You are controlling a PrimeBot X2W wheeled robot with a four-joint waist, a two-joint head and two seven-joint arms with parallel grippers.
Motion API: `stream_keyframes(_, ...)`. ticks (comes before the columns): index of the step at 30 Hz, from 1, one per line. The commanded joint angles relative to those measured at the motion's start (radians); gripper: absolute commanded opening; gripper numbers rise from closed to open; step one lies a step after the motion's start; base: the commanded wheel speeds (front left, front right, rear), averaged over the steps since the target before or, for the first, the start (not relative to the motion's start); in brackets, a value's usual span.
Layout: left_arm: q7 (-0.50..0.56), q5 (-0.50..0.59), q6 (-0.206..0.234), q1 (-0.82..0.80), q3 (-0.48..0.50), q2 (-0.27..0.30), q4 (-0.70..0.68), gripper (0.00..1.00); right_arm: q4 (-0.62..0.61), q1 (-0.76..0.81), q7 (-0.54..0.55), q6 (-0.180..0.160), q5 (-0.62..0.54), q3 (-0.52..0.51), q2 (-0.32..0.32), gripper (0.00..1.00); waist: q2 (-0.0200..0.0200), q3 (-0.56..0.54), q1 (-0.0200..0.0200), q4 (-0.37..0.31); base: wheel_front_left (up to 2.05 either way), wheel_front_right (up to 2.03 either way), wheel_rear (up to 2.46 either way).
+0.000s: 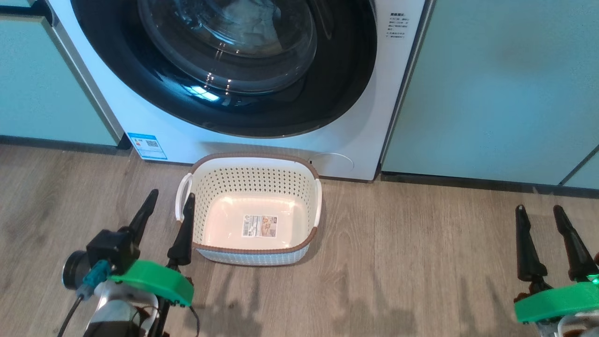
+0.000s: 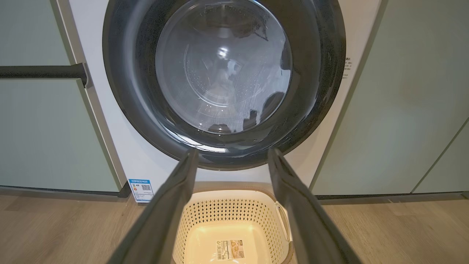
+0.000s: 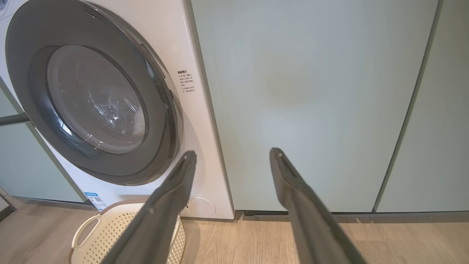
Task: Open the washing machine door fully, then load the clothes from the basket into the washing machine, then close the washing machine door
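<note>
Tally by size: one washing machine (image 1: 154, 126), white and front-loading, stands on the floor between the cabinets. It has one washing machine door (image 1: 327, 93), round, with a wide glossy black rim and a bulging glass centre, lying shut against the machine's front. Something pale shows faintly behind the glass, but I cannot tell whether it is cloth.

One basket (image 1: 255, 185), cream with perforated sides and a brown rim, sits upright on the floor just in front of the machine, below the door. It has two white side handles, and one printed label (image 1: 260, 226) lies on its bare bottom.

Two pincers are in the head view. The left pincer (image 1: 171, 195) hangs just beside the basket's left handle, its two dark fingers spread wide with nothing between them. Whether a finger touches the basket I cannot tell. The right pincer (image 1: 538, 209) is well apart from the basket on the right, equally wide and holding nothing.

One small blue label (image 1: 147, 146) marks the machine's lower left corner, and one round cover (image 1: 334, 161) its lower right.

The floor (image 1: 398, 257) is pale grey-brown wood plank. Pale green cabinets (image 1: 491, 84) flank the machine on both sides, and the left one carries a dark bar handle (image 2: 40, 71).
</note>
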Motion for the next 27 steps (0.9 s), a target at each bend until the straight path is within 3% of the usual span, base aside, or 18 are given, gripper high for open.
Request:
stream_keyframes(1,0.003,-0.008,0.005,-0.031,0.033,0.029,-0.039,1.00,-0.039,-0.023,0.003,-0.003,-0.005,0.015,-0.002,1.00,-0.0001,0.000,0.0000,-0.001,0.00,0.00,0.00)
stream_keyframes(27,0.001,-0.027,0.020,-0.028,0.015,0.037,-0.030,1.00,-0.044,-0.020,0.009,-0.003,0.001,0.018,0.001,1.00,-0.0001,-0.001,0.0000,-0.004,0.00,0.00,0.00)
